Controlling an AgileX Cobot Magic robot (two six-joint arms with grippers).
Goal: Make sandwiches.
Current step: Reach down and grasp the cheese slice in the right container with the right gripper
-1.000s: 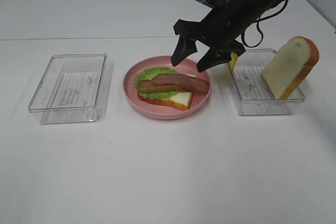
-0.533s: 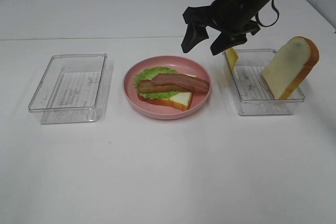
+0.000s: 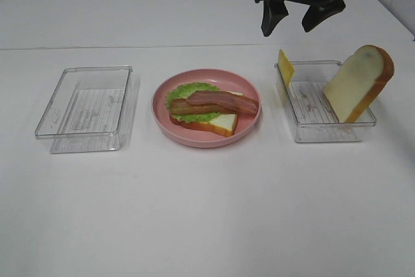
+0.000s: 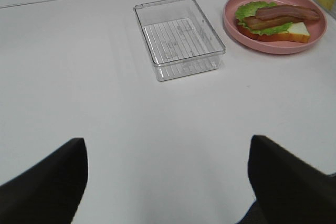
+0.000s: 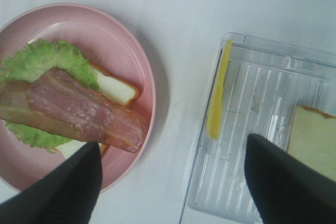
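Open sandwich (image 3: 207,111) on the pink plate (image 3: 249,128) — nothing held.
The left gripper (image 4: 165,182) gapes wide, empty; a clear tray (image 3: 84,108) sits left of the plate; the right gripper (image 3: 287,28) hangs spread wide high over the cheese slice (image 3: 284,69).

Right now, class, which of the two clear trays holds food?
The tray right of the pink plate: a cheese slice and a bread slice lean inside it; the left tray shows none.
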